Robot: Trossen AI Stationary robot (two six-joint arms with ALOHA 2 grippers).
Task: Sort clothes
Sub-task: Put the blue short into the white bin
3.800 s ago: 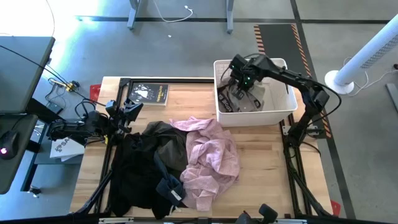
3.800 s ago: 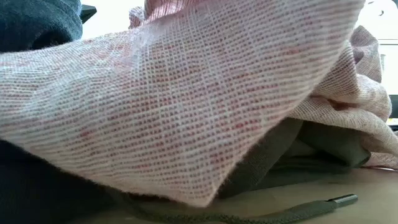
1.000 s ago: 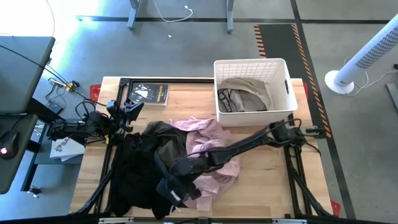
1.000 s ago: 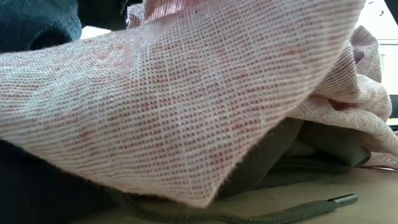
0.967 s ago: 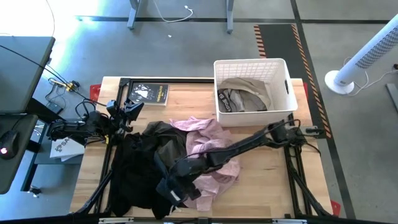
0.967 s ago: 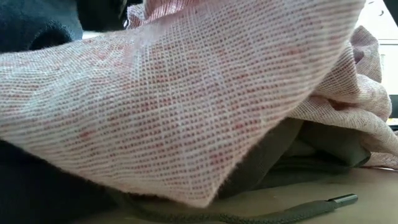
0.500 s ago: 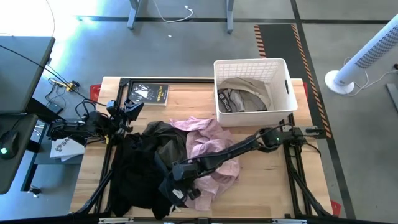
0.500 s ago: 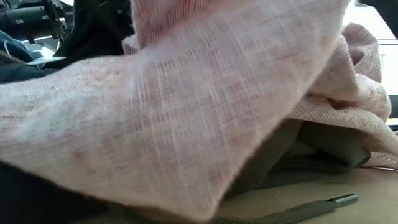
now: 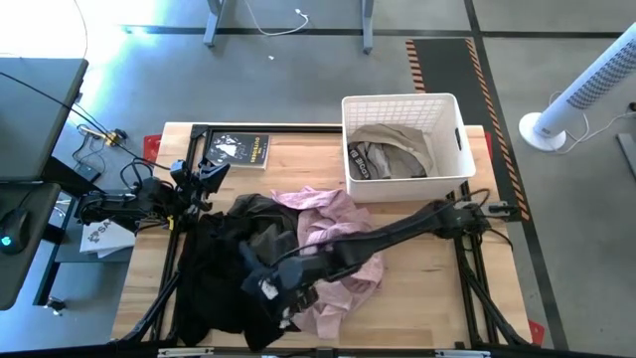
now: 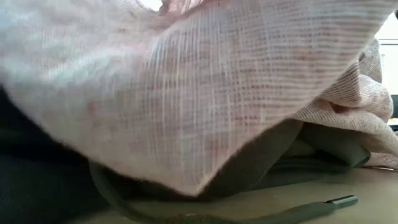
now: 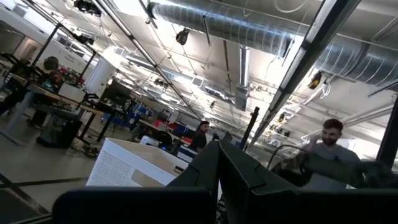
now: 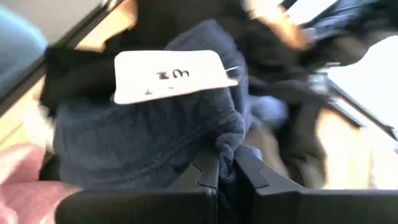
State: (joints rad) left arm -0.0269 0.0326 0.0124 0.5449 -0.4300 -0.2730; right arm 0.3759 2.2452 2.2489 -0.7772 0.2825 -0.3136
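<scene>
The clothes lie heaped on the table's near left: a black garment [image 9: 209, 273], a dark olive one [image 9: 266, 221] and a pale pink one [image 9: 343, 239]. In the low view the pink cloth [image 10: 205, 87] drapes over the olive one [image 10: 323, 146]. My right gripper [image 9: 270, 281] reaches over the pile and is shut on a dark blue garment [image 12: 143, 137] bearing a white tag [image 12: 168, 78]. A beige-grey garment [image 9: 393, 149] lies in the white basket [image 9: 452, 109]. At the table's left edge my left gripper [image 9: 206, 177] is shut, holds nothing and points upward [image 11: 217, 149]. My right gripper pinches a bunched fold of the dark blue garment [image 12: 227, 144] between its two fingers, a little beside the white tag. The fingers slant down from the table's right side. The held part is raised above the pile, and the rest of the garment hangs slack onto the heap.
A small dark booklet [image 9: 238, 149] lies at the far left of the table. The basket stands at the far right. Bare wood [image 9: 417, 268] shows right of the pile, under my right arm. An olive drawstring [image 10: 311, 208] trails along the table's near edge.
My right gripper has risen from the near edge of the pile and tipped, drawing the dark blue garment's tagged part up and a little toward the table's left. In the low view the pink cloth has been pulled up and shifted.
</scene>
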